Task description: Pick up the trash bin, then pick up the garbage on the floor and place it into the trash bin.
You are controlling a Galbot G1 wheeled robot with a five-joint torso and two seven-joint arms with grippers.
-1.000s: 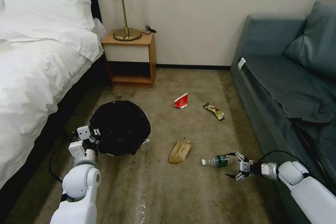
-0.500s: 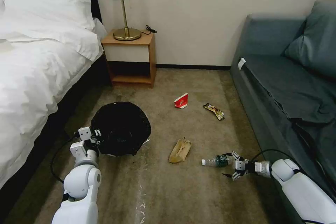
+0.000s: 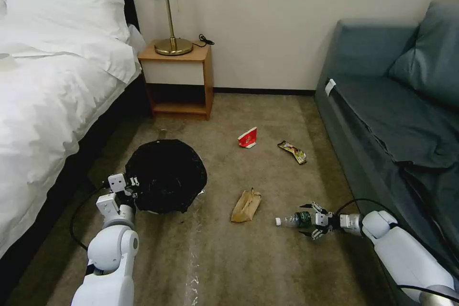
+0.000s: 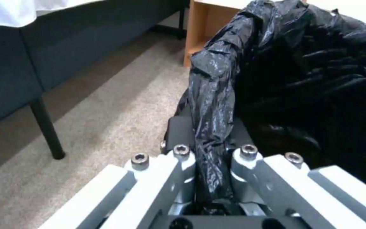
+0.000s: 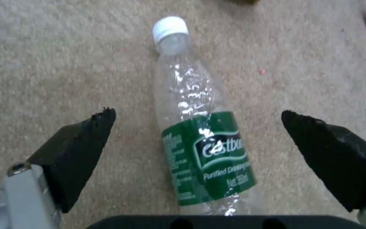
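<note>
- Two pincers are at work on the carpet [image 3: 267, 258] between a white-sheeted bed [image 3: 43, 119] and a grey-blue sofa [image 3: 397, 124].
- Nearest, the right gripper [image 3: 307, 221] sits low at the floor, fingers spread wide to either side of the clear bottle [image 3: 295, 220]; the wrist view shows the bottle [image 5: 200, 133] lying between the two black pads [image 5: 79, 149] with carpet visible on both sides, its white cap pointing away from the pincer.
- Across from it, the left gripper [image 3: 130, 187] is clamped on the bag-covered rim of the trash bin [image 3: 165, 174]; the wrist view has crinkled black plastic [image 4: 213, 105] pinched between its closed fingers.
- Just beyond the bottle's cap lies the crumpled brown paper bag [image 3: 246, 205].
- Farther from both pincers rest the red-and-white carton [image 3: 247, 137] and the snack wrapper [image 3: 292, 151].
- Farthest back, a wooden nightstand [image 3: 179, 81] with a brass lamp [image 3: 171, 19] stands against the wall.
</note>
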